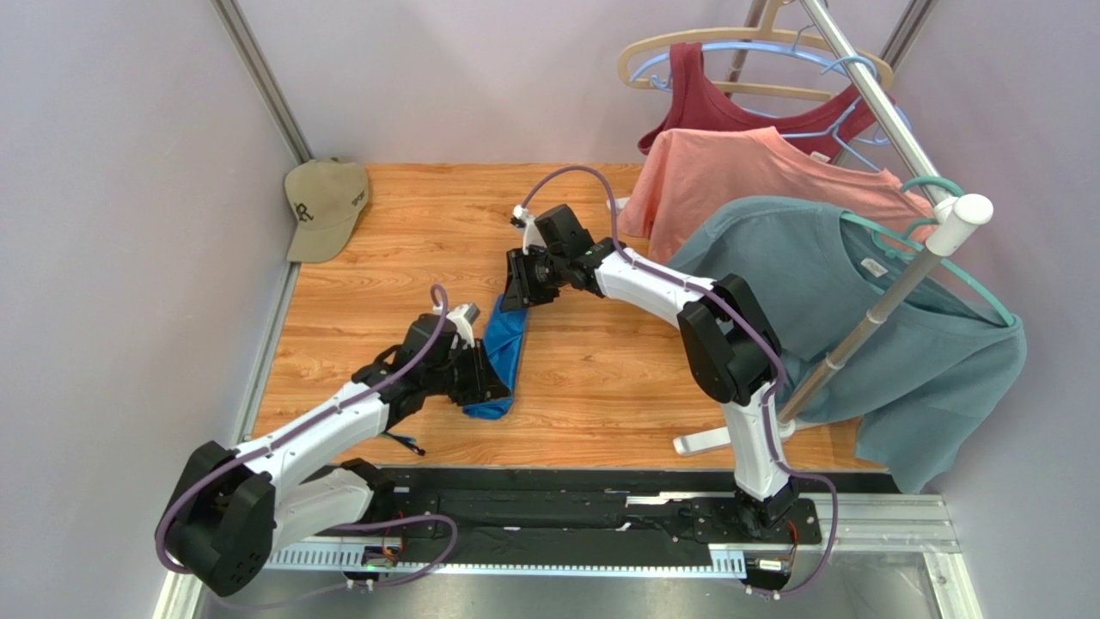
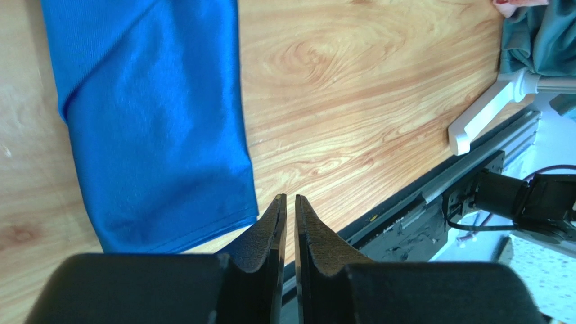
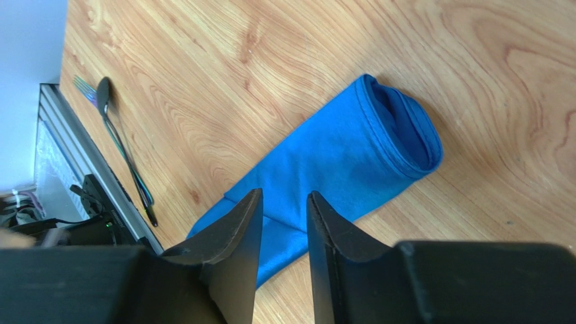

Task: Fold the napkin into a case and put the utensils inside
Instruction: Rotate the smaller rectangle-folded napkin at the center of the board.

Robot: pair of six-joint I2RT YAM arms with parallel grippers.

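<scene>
The royal-blue napkin [image 1: 504, 359] lies on the wooden table folded into a long narrow case [image 3: 338, 162], its open mouth [image 3: 405, 128] at the far end. My left gripper [image 1: 488, 384] sits at the case's near end; its jaws [image 2: 291, 199] are parted by only a thin slit and hold nothing, and the blue cloth [image 2: 155, 121] lies just to their left. My right gripper [image 1: 514, 299] hovers over the case's far end, open [image 3: 284, 196], with nothing between its fingers. The utensils [image 3: 122, 148], thin dark sticks, lie near the table's front edge [image 1: 407, 445].
A khaki cap [image 1: 325, 204] rests at the table's back left corner. A garment rack on the right carries a teal-grey T-shirt [image 1: 891, 348], a salmon shirt [image 1: 736, 174] and a red top; its white foot [image 2: 483, 111] stands on the table. A black rail [image 1: 581, 497] runs along the front.
</scene>
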